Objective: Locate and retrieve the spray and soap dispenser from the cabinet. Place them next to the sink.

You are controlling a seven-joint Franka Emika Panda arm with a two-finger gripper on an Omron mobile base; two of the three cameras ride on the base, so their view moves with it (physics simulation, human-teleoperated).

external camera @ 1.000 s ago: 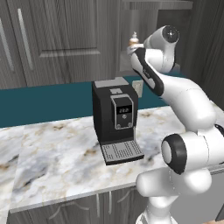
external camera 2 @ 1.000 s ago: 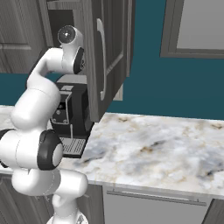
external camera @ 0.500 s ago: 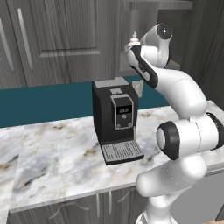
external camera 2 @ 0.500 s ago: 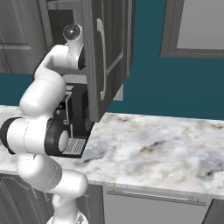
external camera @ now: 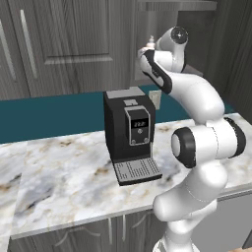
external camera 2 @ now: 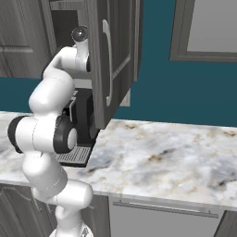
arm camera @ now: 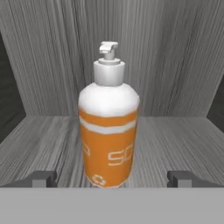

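The soap dispenser, orange with a white top and pump, stands upright on the wood-grain shelf of the cabinet, straight ahead of the hand. My gripper is open, one fingertip on each side of the bottle's base and apart from it. In the left base view the arm reaches up into the cabinet nook, where the dispenser's pump head peeks past the hand. The right base view has the open cabinet door covering the hand. The spray and the sink are out of view.
A black coffee machine stands on the marble counter directly under the nook, below the arm. The open door hangs over the counter beside the machine. The shelf's back and side walls close in around the bottle.
The arm's elbow has risen and moved forward, while the hand has pushed further in toward the dispenser. The jaws have stayed open.
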